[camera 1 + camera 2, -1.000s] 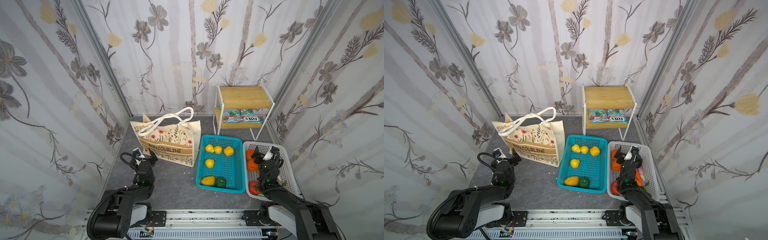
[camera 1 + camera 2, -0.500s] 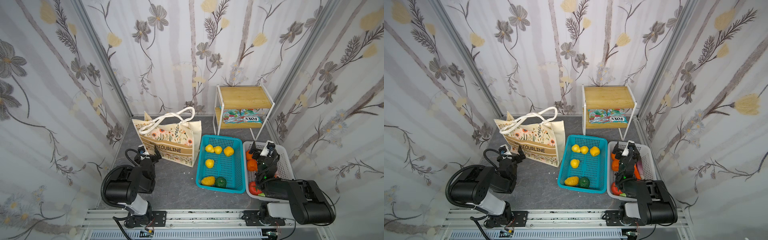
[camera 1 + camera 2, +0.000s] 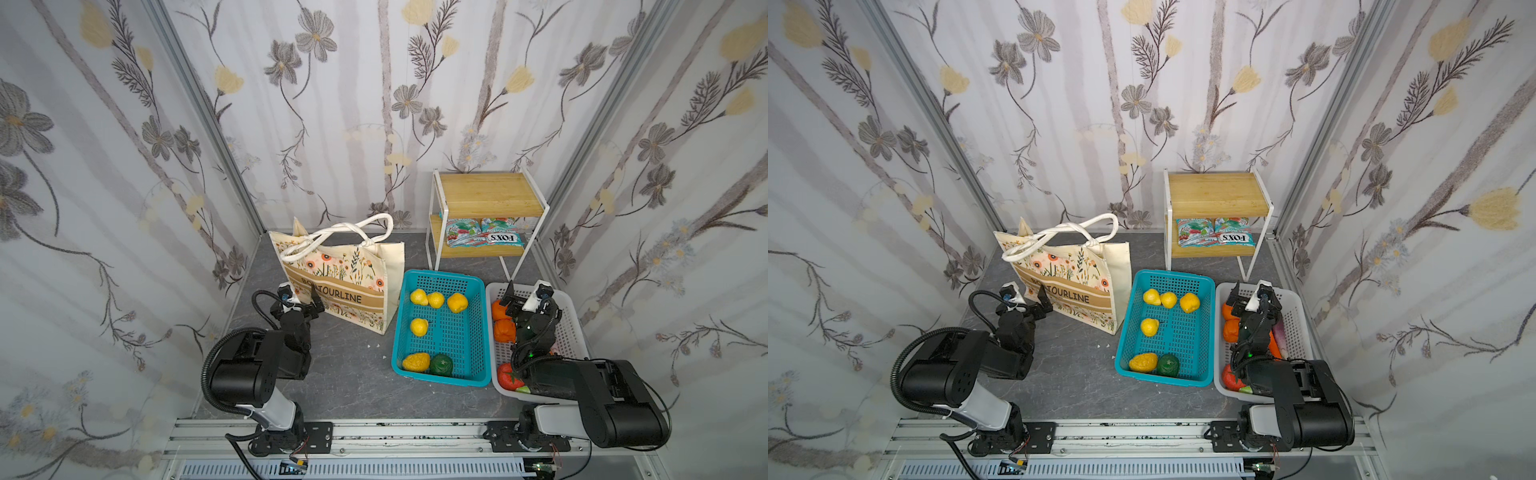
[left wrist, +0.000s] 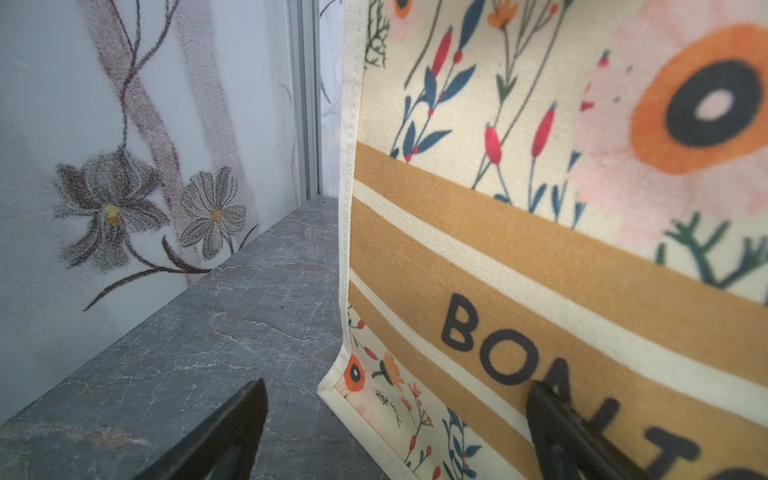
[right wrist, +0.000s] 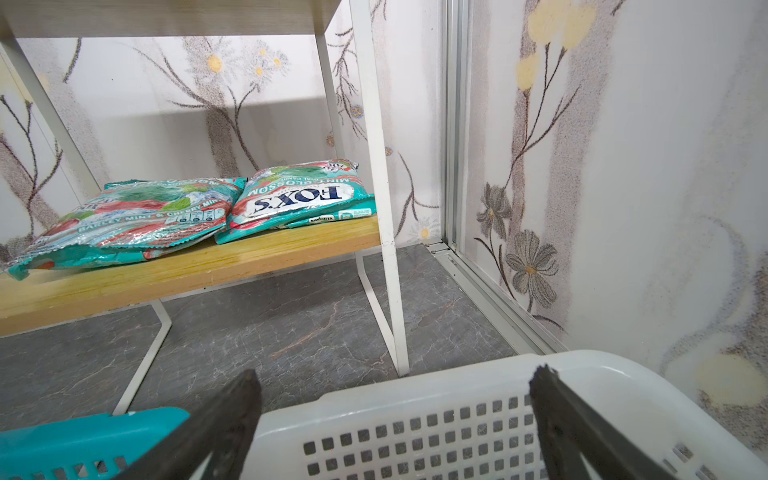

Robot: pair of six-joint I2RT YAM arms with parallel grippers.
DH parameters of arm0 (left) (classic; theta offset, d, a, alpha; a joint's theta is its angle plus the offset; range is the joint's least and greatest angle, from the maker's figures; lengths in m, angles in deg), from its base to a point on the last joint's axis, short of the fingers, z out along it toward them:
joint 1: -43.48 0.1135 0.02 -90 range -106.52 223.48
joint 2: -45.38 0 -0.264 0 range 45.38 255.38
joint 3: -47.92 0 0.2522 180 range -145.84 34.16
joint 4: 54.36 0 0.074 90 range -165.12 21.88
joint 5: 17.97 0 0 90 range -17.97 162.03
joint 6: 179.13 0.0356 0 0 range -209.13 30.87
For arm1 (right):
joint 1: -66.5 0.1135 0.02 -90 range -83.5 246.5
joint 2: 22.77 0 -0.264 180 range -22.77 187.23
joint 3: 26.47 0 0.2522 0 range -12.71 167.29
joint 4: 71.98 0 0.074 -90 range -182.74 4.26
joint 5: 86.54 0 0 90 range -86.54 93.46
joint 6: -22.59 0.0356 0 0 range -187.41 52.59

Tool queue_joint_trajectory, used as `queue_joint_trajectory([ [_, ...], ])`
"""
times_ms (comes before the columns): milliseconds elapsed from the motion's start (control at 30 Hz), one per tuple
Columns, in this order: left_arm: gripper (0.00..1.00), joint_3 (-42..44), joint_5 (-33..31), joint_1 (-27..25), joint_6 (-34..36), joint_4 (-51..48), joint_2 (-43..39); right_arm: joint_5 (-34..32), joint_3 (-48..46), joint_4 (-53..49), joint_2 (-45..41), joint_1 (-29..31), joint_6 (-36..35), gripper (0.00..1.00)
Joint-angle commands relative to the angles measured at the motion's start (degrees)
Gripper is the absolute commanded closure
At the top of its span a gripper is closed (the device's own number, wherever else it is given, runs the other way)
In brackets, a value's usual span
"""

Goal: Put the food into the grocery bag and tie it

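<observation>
Both arms have tucked up and crept farther in. Left fingers (image 4: 561, 432) are wide open and empty at the near-left corner of the grocery bag (image 3: 353, 270); right fingers (image 5: 224, 415) same, over the white basket (image 3: 570, 328). The food (image 3: 457, 302) sits in baskets. Shoving on could tip the bag.

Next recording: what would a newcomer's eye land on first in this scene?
The floral canvas tote lettered BONJOURLINE stands left of centre, its white rope handles flopped across its top. Beside it sit a teal basket of yellow toy fruit and a white basket of orange and red produce. The left claw and right claw are open and empty.
</observation>
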Motion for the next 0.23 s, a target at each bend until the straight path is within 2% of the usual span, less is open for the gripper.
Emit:
queue_joint_trajectory([
  [0, 0.00, -0.3, -0.1, 0.1, -0.2, 0.5, 0.0, 0.4, 0.2, 1.7, 0.1, 0.1, -0.6, 0.00],
  [200, 0.00, -0.2, -0.1, 0.1, -0.2, 0.6, -0.1, 0.7, 0.1, 2.0, 0.1, 0.0, -0.6, 0.00],
])
